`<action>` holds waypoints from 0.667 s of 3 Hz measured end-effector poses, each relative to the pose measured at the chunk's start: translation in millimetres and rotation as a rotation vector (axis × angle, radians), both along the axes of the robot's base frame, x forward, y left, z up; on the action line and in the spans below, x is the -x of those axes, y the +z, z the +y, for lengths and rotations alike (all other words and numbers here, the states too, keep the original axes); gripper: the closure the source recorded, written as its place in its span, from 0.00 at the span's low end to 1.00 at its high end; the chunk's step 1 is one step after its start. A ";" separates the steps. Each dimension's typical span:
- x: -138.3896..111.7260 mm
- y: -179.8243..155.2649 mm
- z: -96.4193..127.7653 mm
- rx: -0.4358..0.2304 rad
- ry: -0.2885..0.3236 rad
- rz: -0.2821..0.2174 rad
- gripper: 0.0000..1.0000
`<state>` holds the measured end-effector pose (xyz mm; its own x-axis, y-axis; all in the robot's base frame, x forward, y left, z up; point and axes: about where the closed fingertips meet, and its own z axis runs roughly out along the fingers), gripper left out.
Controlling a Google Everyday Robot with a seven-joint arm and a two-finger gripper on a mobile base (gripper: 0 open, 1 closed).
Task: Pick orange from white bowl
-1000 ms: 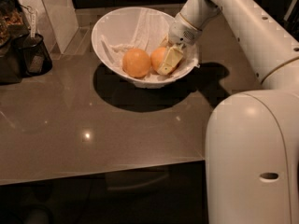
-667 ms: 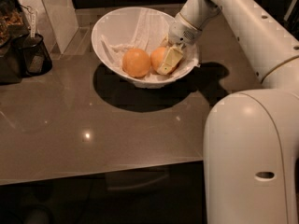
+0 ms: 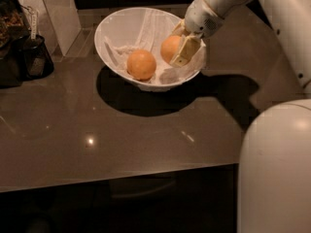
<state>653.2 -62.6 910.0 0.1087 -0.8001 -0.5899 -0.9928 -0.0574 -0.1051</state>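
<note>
The white bowl (image 3: 104,30), lined with crumpled white paper, stands at the back of the grey table. Two oranges lie inside it. The paler orange (image 3: 167,46) is at the right side of the bowl, between the fingers of my gripper (image 3: 174,56). The gripper reaches in over the bowl's right rim and is shut on this orange, holding it slightly above the paper. One pale finger (image 3: 184,51) crosses the orange's right side; the other is hidden behind the fruit. The rounder, deeper-orange twin (image 3: 141,64) rests free on the paper to the left.
A dark holder with utensils (image 3: 33,57) and a dark bag stand at the table's left edge. A white upright panel (image 3: 60,13) is at the back left. My white body (image 3: 274,169) fills the lower right. The table's front edge (image 3: 121,176) runs across below.
The gripper has risen a little with the paler orange in it; the orange shows higher and more fully than before. The other orange has not moved.
</note>
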 end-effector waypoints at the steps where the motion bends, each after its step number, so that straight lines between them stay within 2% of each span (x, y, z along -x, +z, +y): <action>1: 23.3 34.1 -4.2 -0.106 0.044 -0.052 1.00; 2: 53.5 58.4 -19.5 -0.219 0.044 -0.081 1.00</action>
